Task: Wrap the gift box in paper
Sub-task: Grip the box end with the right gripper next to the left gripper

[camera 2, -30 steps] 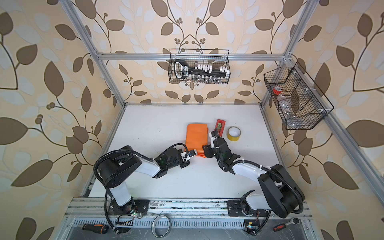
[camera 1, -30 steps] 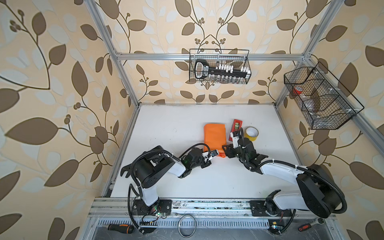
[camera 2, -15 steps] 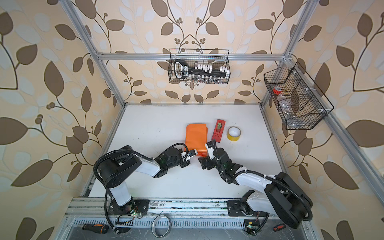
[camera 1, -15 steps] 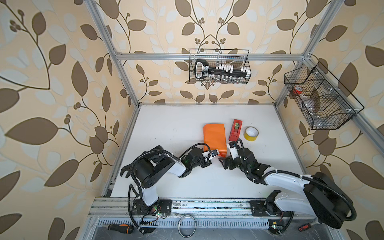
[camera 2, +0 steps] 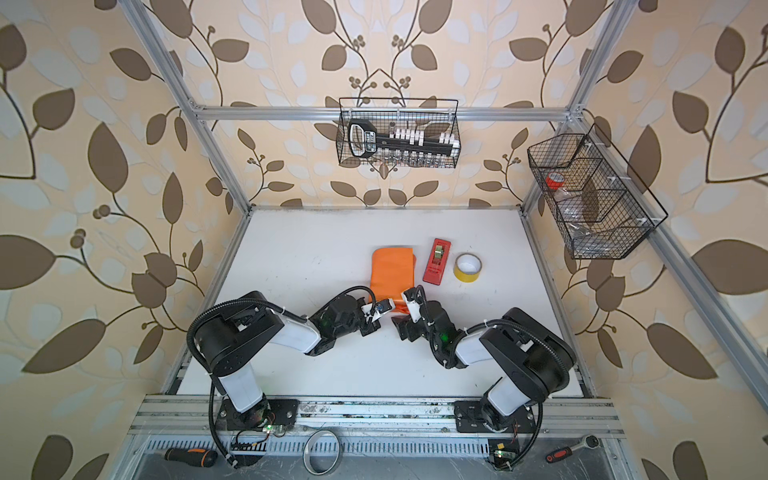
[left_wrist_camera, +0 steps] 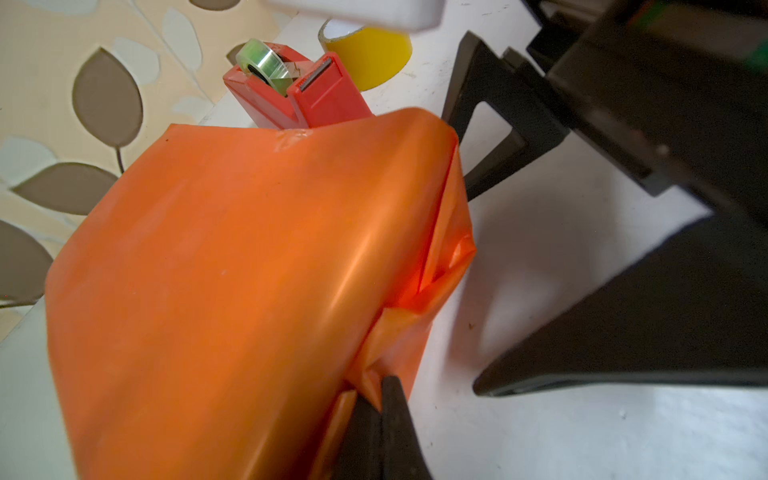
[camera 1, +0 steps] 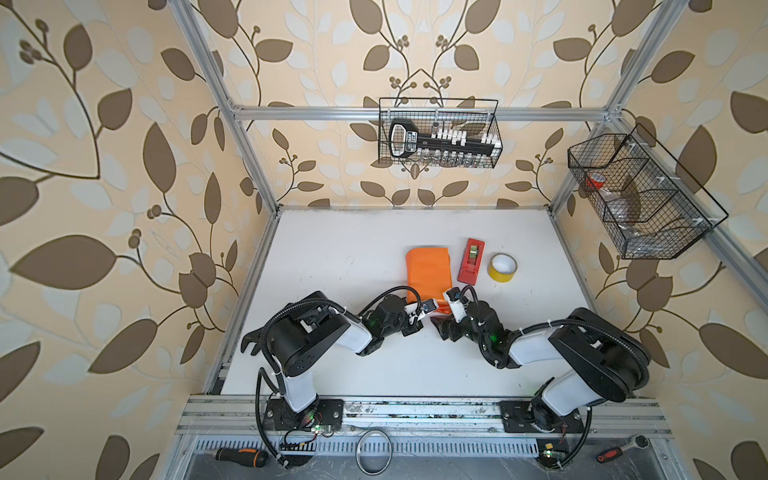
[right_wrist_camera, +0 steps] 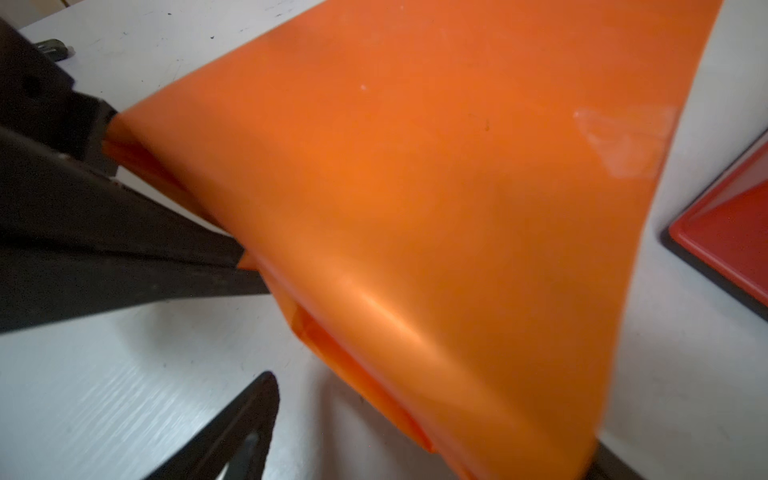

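- Left wrist view: the left gripper (left_wrist_camera: 376, 399) is pinching a crumpled fold at one end of the orange paper (left_wrist_camera: 232, 266), its jaws closed tight on it. The paper is lying as a smooth wrapped bundle on the white table (left_wrist_camera: 540, 436). The right gripper (left_wrist_camera: 471, 291) is standing just beside that same end with its jaws spread wide, gripping nothing. A red dispenser (left_wrist_camera: 299, 95) and a yellow roll (left_wrist_camera: 370, 54) are sitting beyond the bundle.
- Right wrist view: the folded end of the paper is hanging between the right gripper's wide-apart fingers (right_wrist_camera: 245, 428), and one of them is mostly hidden behind the sheet. I cannot tell whether they are touching it. The left gripper is clamping the folds from the side.
- Both top views: the bundle (camera 1: 428, 270) (camera 2: 392, 270) is lying mid-table. The dispenser is lying just beside it on the right, and the roll is sitting past that. Both grippers are meeting at the bundle's end nearest the arm bases.
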Controlling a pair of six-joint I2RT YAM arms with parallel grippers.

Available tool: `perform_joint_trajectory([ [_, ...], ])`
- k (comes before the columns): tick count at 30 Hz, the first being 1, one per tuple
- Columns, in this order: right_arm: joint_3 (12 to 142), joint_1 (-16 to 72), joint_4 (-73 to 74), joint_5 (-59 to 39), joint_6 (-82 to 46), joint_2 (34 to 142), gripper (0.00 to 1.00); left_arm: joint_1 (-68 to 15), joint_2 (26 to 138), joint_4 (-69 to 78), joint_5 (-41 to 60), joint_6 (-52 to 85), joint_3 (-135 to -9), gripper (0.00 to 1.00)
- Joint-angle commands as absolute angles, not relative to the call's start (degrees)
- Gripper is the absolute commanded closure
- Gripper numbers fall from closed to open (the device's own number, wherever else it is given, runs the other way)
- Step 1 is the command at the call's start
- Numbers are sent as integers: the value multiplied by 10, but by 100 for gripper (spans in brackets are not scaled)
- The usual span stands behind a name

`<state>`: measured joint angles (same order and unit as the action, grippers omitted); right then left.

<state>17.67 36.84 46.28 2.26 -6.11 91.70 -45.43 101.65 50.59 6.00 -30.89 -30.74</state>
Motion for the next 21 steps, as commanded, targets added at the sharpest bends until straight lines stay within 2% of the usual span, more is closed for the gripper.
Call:
perform_joint_trajectory([
  [1, 178, 363, 546, 30, -30, 944, 17, -459, 1008, 521, 71, -310, -319, 100],
  [8, 178, 350, 624, 18, -28, 997, 24, -459, 1007, 510, 73, -314, -322, 100],
  [21, 177, 345, 639, 21, -29, 1005, 35, -459, 1008, 490, 76, -318, -332, 100],
])
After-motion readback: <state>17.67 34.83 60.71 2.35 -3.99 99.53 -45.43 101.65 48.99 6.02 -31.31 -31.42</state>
